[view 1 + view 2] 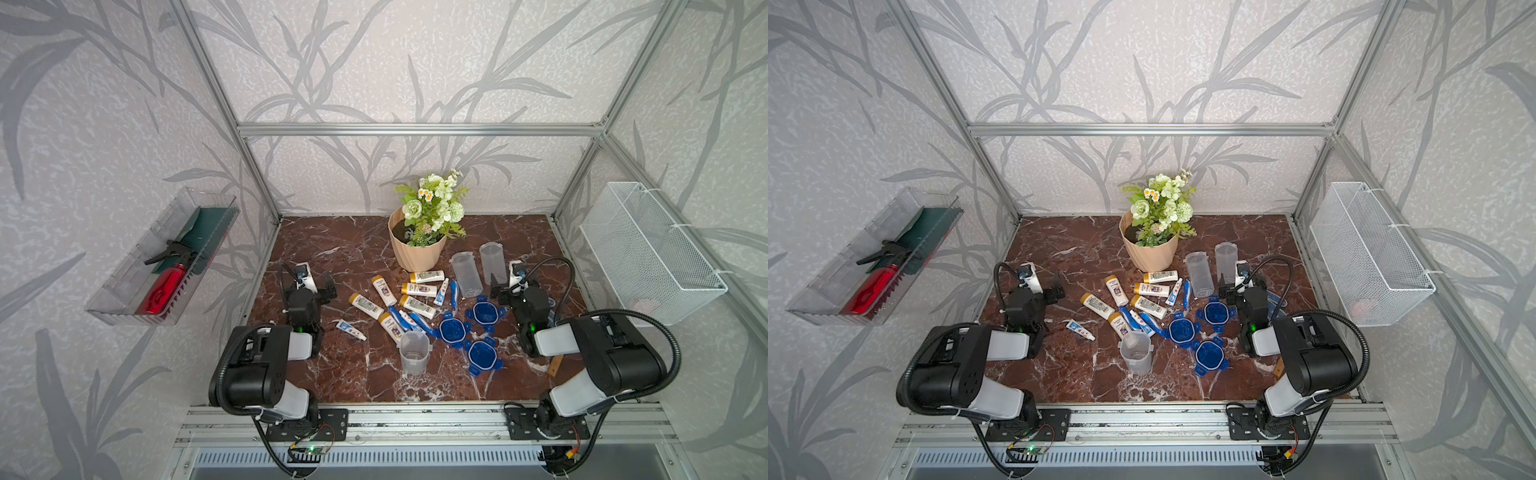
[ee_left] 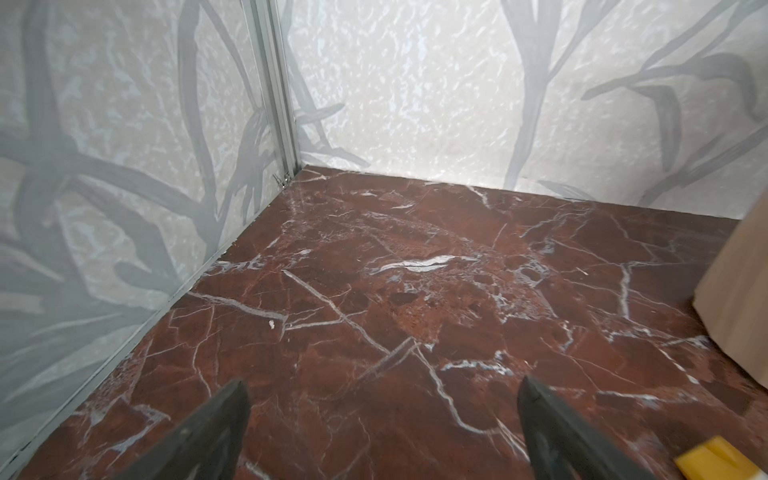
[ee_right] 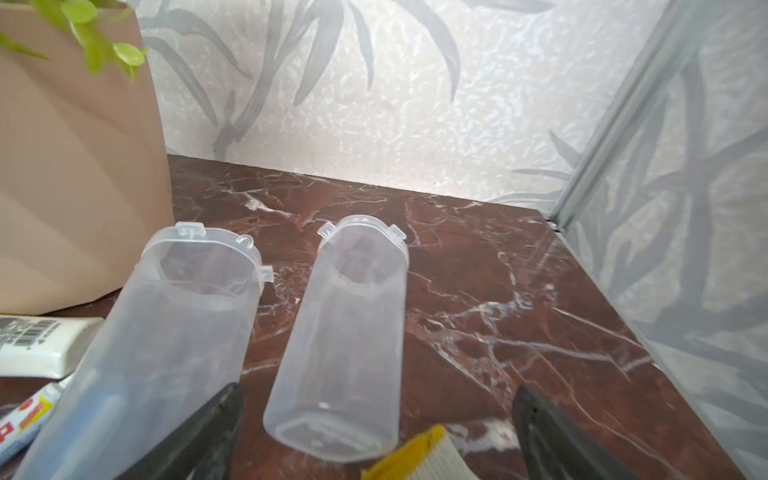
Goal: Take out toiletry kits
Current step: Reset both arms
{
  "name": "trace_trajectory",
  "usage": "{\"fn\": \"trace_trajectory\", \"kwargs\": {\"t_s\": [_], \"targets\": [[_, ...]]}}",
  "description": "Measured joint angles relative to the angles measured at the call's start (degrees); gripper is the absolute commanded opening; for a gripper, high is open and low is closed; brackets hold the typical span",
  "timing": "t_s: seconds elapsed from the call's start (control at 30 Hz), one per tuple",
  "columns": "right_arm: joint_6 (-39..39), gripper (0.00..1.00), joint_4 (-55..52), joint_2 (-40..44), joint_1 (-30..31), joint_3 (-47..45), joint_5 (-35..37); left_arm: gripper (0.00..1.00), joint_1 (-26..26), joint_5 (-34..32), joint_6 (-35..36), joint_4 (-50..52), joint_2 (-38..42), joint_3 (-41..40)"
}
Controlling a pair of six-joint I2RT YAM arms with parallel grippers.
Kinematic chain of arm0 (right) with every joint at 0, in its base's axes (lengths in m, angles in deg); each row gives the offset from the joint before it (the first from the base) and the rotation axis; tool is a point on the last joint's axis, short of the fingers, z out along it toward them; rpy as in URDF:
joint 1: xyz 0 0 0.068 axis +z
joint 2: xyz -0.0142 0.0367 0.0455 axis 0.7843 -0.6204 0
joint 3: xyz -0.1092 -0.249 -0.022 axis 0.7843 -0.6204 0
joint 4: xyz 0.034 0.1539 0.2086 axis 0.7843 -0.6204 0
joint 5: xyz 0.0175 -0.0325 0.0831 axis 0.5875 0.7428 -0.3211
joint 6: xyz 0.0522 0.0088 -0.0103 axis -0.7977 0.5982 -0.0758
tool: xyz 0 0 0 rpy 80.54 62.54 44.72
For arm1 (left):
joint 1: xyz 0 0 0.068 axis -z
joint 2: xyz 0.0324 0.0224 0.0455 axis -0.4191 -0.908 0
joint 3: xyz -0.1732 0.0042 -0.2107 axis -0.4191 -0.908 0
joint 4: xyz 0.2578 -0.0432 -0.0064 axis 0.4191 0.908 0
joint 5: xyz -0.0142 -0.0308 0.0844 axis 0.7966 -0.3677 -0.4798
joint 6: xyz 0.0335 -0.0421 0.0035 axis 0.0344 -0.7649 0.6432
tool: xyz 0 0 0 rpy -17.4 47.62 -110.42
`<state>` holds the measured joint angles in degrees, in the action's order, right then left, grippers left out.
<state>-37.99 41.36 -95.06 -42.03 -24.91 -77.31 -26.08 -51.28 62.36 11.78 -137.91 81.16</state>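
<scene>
**Desk:** What do the containers hold?

**Operator:** From my station, all three clear jars [image 1: 414,352] look empty. Their blue clip lids [image 1: 482,355] are off and lie on the marble table [image 1: 332,374]. The clear wall tray [image 1: 124,291] at left holds a red spray bottle [image 1: 166,286]. The wire basket [image 1: 648,253] at right holds something pale I cannot make out.

**Desk:** And the kits?

**Operator:** The toiletry kits [image 1: 382,291] lie loose mid-table, on the near side of the flower pot [image 1: 417,257] and between my grippers: mini bottles [image 1: 419,289], toothpaste tubes [image 1: 351,329], toothbrushes [image 1: 454,293]. The left gripper [image 2: 382,382] hangs spread wide over bare marble, left of the pile and apart from it. The right gripper [image 3: 378,390], equally wide and empty, points at the two far jars [image 3: 336,340], just right of the pile. Those jars lie on their sides. A yellow-edged object [image 2: 719,459] is cut off in each wrist view.
</scene>
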Motion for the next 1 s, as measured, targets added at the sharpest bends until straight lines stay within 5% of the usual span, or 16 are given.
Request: {"fn": "trace_trajectory", "kwargs": {"t_s": [1.0], "targets": [[-4.4,0.99,-11.0,-0.5,-4.0,6.4,-0.5,0.99,-0.3,-3.2,0.1,9.6,-4.3,6.7]]}}
